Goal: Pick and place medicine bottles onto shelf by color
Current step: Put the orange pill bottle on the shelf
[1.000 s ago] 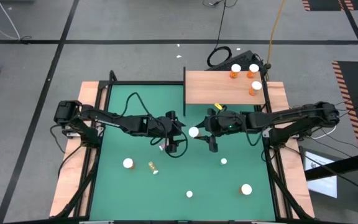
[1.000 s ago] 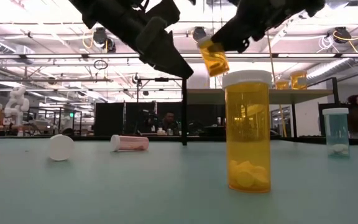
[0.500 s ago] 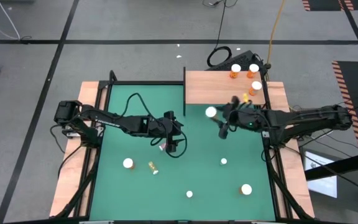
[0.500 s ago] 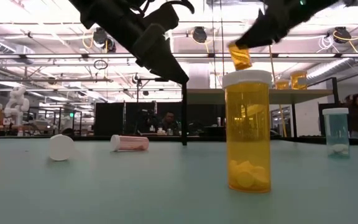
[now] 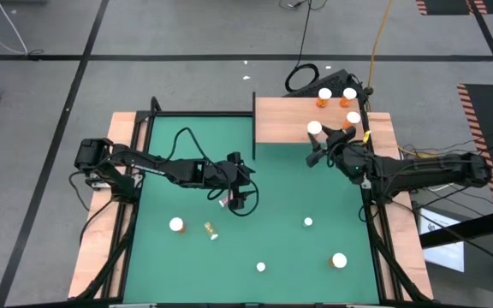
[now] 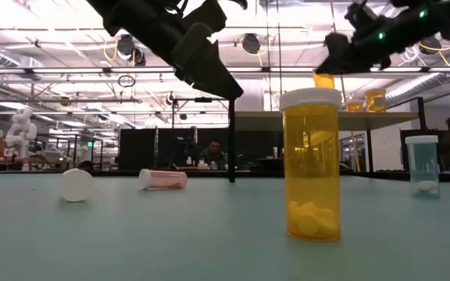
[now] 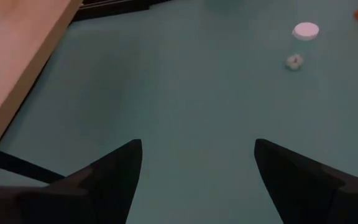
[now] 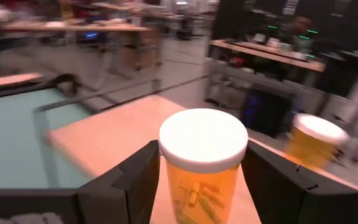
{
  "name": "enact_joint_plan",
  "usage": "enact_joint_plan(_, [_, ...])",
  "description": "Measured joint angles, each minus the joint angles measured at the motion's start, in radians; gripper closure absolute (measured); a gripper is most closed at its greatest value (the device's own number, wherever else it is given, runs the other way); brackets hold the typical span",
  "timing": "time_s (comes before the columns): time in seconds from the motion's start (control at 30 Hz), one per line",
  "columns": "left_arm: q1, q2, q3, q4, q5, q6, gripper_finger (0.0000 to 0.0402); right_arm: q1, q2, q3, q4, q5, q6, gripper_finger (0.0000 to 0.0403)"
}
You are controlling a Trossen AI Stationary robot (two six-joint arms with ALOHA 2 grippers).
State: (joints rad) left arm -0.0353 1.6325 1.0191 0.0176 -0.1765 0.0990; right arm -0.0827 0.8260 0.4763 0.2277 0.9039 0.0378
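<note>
Orange bottle (image 8: 202, 168) pinched in right tool (image 5: 322, 145) over shelf (image 5: 285, 120); left tool (image 7: 194, 180) spread.

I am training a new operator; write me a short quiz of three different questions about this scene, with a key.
1. True or false: the right gripper holds an orange bottle.
2. How many bottles stand on the shelf?
A. one
B. three
C. six
3. Fill in: the left gripper hangs over the green ____, fingers open.

Key: 1 true; 2 B; 3 mat.
</note>
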Motion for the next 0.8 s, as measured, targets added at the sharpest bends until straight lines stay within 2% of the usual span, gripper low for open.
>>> enact_joint_plan(0.17, [-0.003, 0.0, 0.0, -0.001, 0.002, -0.003, 0.0087, -0.032, -0.001, -0.054, 0.043, 0.126, 0.049, 0.0195])
enact_joint_plan(0.47, [-0.012, 0.0, 0.0, -0.016, 0.003, 0.011, 0.0087, -0.034, 0.007, -0.061, 0.053, 0.315, 0.114, 0.0195])
enact_joint_plan(0.8, [-0.011, 0.0, 0.0, -0.017, 0.003, 0.011, 0.0087, -0.058, 0.109, -0.062, 0.054, 0.393, 0.263, 0.0195])
